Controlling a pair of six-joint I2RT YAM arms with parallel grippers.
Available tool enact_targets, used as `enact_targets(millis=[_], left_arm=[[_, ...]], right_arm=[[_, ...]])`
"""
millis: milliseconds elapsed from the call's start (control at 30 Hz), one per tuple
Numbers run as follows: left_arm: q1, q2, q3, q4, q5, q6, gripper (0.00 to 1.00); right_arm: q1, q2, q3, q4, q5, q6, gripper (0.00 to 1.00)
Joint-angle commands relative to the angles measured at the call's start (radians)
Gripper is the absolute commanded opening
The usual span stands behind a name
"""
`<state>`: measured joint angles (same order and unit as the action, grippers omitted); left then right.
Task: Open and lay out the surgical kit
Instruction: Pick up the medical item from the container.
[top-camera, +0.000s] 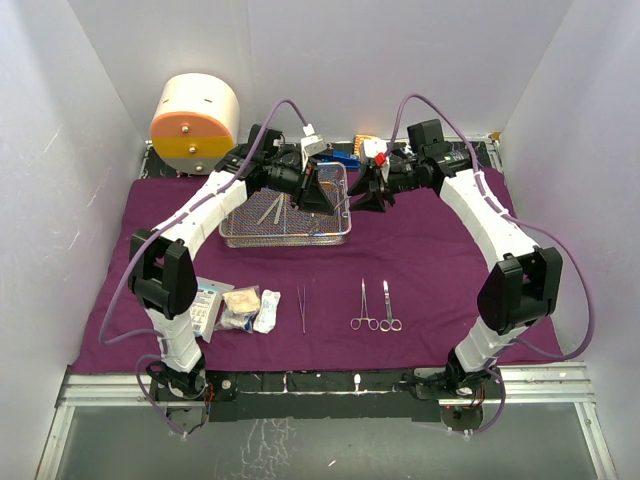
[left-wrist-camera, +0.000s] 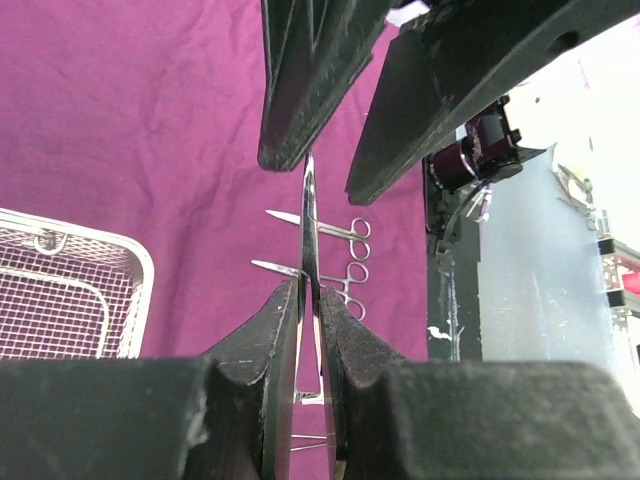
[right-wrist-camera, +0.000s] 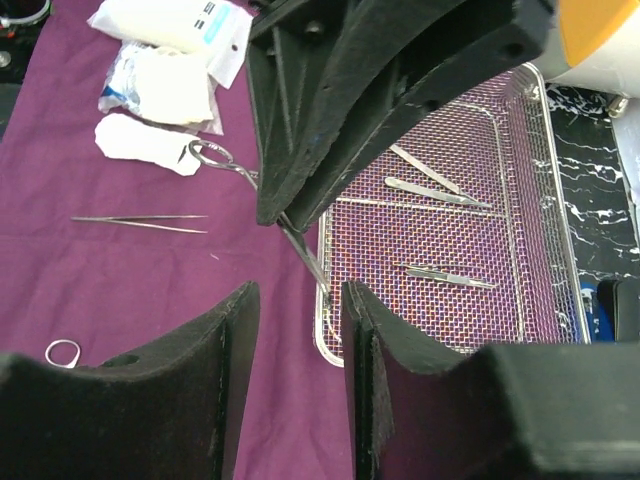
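While clamping forceps (right-wrist-camera: 308, 258) in the left gripper (left-wrist-camera: 310, 297) above the edge of the tray (right-wrist-camera: 400, 320), seemingly mid-handover to the right gripper (right-wrist-camera: 298, 300) (jaws apart around the tip, not gripping). Next: close right, release left, lay forceps on cloth (top-camera: 430, 270).

The mesh tray (top-camera: 285, 241) sits behind on the cloth wrap (top-camera: 420, 260); before it lie packets (top-camera: 235, 308) left, tweezers (top-camera: 301, 309) centre, forceps (top-camera: 377, 306) right.

Deep purple cloth wrap (top-camera: 420, 260). Silver wire-mesh tray (top-camera: 285, 241), fine grid pattern. Shiny silver forceps (top-camera: 364, 305), tweezers (top-camera: 301, 308). White gauze (top-camera: 267, 312); white-and-blue packets (top-camera: 207, 303). Cream drum (top-camera: 195, 122), orange face. Matte black left gripper (left-wrist-camera: 310, 295), right gripper (right-wrist-camera: 298, 300).
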<state>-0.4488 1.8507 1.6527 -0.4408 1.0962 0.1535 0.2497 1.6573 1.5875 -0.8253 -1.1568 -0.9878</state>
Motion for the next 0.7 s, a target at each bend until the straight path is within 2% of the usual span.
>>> enact_targets(millis=[0,667], left_arm=[[-0.004,-0.060,-0.008,0.038,0.095,-0.040,0.00],[-0.031,-0.037,-0.028,0.022,0.114,-0.026,0.00]], right_arm=[[0.004,-0.044,-0.020,-0.082,-0.022,-0.119,0.35],[0.017,-0.024,0.014,-0.118,-0.023,-0.160,0.35]])
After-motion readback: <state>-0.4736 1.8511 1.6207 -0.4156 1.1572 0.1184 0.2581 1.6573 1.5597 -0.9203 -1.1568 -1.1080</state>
